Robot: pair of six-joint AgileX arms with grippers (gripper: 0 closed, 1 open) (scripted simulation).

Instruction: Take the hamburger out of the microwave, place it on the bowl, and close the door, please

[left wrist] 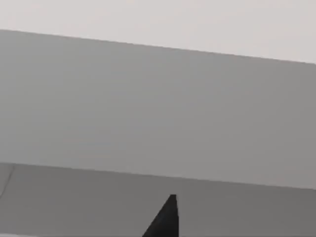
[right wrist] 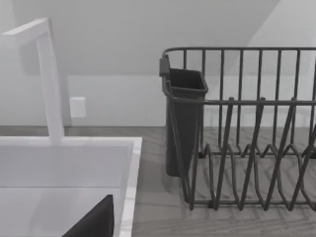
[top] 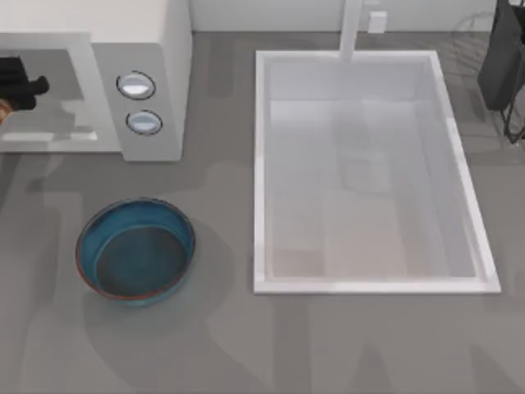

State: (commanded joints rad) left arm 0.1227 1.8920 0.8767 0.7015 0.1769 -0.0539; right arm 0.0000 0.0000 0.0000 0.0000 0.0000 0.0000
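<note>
The white microwave (top: 156,49) stands at the table's back left, its grey cavity (top: 57,90) open to the top view. My left gripper (top: 29,84) is black and reaches into the cavity from the left edge. A small orange-brown bit (top: 3,109) just beside it may be the hamburger; most of it is cut off. In the left wrist view one dark fingertip (left wrist: 165,219) points at the grey cavity wall (left wrist: 158,113). The blue-teal bowl (top: 135,250) sits in front of the microwave with nothing in it. The door is out of view. My right arm (top: 502,57) is out of the top view.
A white sink basin (top: 261,164) with a white faucet (top: 353,29) takes up the table's right half. A dark wire dish rack (right wrist: 247,128) with a dark cup holder (right wrist: 183,118) stands behind the sink's right side. Two round knobs (top: 136,85) are on the microwave's panel.
</note>
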